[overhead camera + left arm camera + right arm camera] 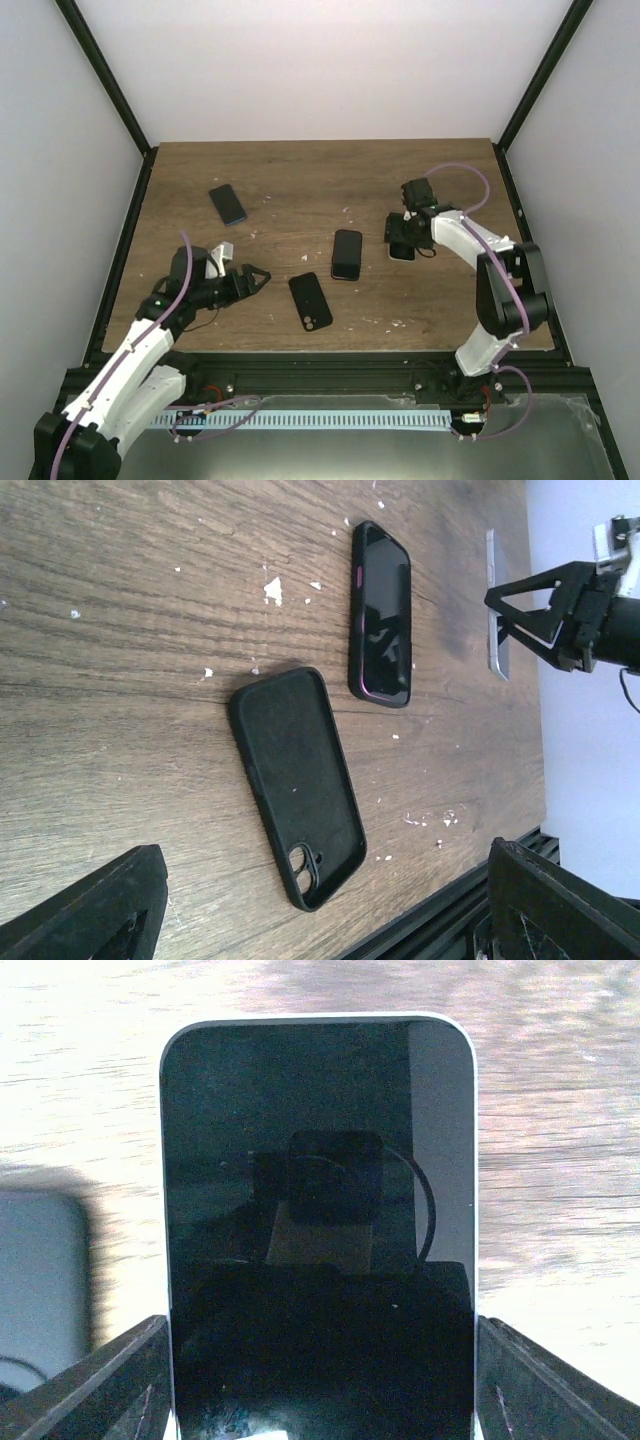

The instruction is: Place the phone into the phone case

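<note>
The phone point(318, 1210), silver-edged with a dark screen, sits between the fingers of my right gripper point(320, 1360), which is shut on its sides. In the top view this gripper point(402, 243) holds the phone point(401, 252) at the right of the table, low over the wood. The empty black phone case point(310, 300) lies open side up near the front centre. It also shows in the left wrist view point(298, 785). My left gripper point(252, 281) is open and empty, pointing at the case from its left, with the case ahead of its fingers point(110, 905).
A dark phone in a pink-trimmed black case point(347, 254) lies between the empty case and my right gripper; it also shows in the left wrist view point(382, 615). A blue-edged phone point(227, 203) lies at the back left. The black front rail point(450, 920) runs close to the case.
</note>
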### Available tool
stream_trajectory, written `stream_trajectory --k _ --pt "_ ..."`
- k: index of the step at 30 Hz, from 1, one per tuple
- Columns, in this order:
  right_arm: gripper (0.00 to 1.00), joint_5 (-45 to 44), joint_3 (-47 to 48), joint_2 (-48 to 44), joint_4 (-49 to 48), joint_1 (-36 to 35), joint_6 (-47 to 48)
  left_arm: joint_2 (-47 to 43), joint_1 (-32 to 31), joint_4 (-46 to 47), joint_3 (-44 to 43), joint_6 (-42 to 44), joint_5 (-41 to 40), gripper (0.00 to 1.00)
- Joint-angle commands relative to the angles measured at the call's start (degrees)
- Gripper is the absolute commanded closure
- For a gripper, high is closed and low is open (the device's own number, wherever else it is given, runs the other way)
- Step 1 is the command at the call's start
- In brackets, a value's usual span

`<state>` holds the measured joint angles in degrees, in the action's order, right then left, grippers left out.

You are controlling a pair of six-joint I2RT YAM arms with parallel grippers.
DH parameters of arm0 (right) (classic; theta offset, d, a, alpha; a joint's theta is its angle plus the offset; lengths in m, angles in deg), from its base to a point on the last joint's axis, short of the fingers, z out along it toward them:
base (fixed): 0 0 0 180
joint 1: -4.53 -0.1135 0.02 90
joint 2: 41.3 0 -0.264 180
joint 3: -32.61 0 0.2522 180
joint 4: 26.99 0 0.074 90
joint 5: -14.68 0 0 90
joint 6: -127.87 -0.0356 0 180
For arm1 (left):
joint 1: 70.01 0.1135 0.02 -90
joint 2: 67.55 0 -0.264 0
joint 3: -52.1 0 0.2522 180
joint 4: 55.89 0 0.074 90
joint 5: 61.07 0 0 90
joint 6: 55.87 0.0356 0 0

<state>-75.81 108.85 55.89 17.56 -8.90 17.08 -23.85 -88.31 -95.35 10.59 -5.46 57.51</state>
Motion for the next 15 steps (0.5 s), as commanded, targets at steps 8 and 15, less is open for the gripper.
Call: stream_trajectory --k 8,15 --pt "0.34 8.4 -4.0 -12.9 -6.9 -17.3 -6.0 -7.3 -0.1 -3.4 -4.0 0.6 -6.8 0.11" --pt "0.34 8.5 -2.5 -10.9 -9.1 -26.3 -8.8 -10.8 -0.1 -5.5 -4.9 0.7 -8.9 0.1"
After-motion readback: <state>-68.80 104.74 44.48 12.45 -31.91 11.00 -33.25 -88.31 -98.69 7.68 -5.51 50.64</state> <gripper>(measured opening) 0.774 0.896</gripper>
